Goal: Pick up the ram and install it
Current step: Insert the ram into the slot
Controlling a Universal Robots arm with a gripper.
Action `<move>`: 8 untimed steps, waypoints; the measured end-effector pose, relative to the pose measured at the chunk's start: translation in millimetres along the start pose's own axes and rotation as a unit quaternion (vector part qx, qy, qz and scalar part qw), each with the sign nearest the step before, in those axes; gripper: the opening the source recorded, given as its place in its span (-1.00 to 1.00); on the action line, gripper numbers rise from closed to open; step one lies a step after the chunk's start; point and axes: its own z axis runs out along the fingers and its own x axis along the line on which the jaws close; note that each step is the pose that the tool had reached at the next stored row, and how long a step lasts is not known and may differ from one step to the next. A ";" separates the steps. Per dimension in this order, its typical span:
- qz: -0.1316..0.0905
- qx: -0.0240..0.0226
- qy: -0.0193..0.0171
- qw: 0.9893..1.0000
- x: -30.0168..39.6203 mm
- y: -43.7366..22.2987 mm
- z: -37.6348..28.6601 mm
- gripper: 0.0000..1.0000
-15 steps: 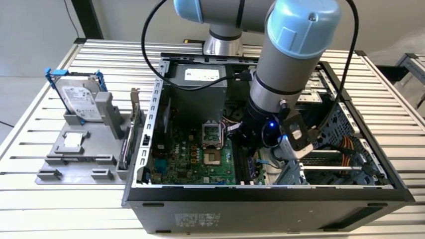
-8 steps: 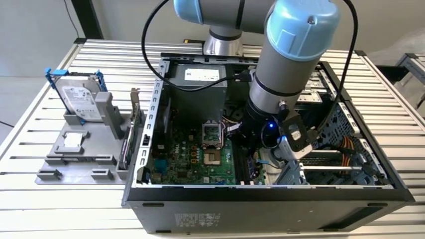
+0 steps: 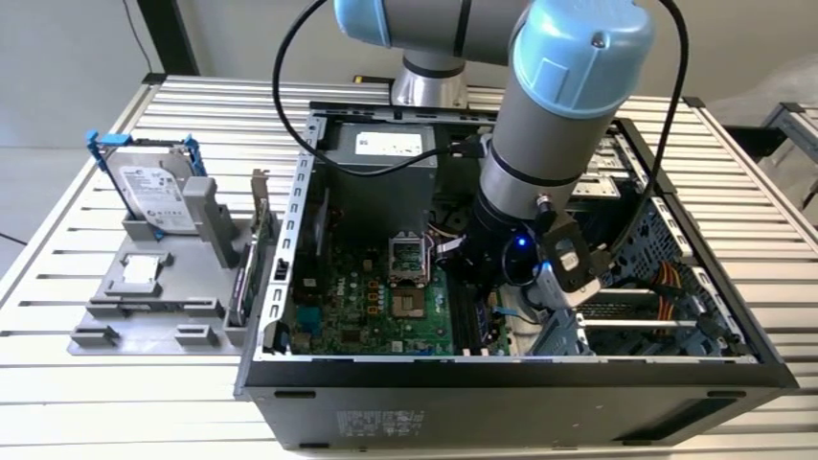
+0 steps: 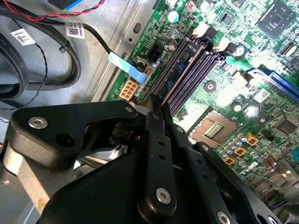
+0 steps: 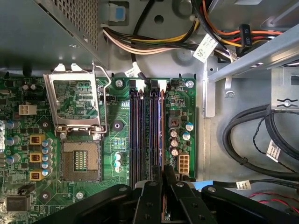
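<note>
I work in a computer assembly test bench or lab. An open computer case (image 3: 511, 374) sits on a slatted aluminium table (image 3: 77, 383), with a grey parts fixture (image 3: 153, 297) toward its edge on the exterior view's left holding a hard drive (image 3: 151, 192).

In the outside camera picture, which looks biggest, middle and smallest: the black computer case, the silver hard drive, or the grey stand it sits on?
As they look in the exterior view:
1. computer case, by far the largest
2. grey stand
3. hard drive, smallest, standing upright on the stand
</note>
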 end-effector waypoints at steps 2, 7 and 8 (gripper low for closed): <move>0.002 0.000 0.000 1.000 0.0 0.0 0.0 -1.00; 0.006 0.000 0.000 1.000 -0.3 0.0 0.1 -1.00; 0.007 0.000 0.000 1.000 -0.4 0.0 0.1 -1.00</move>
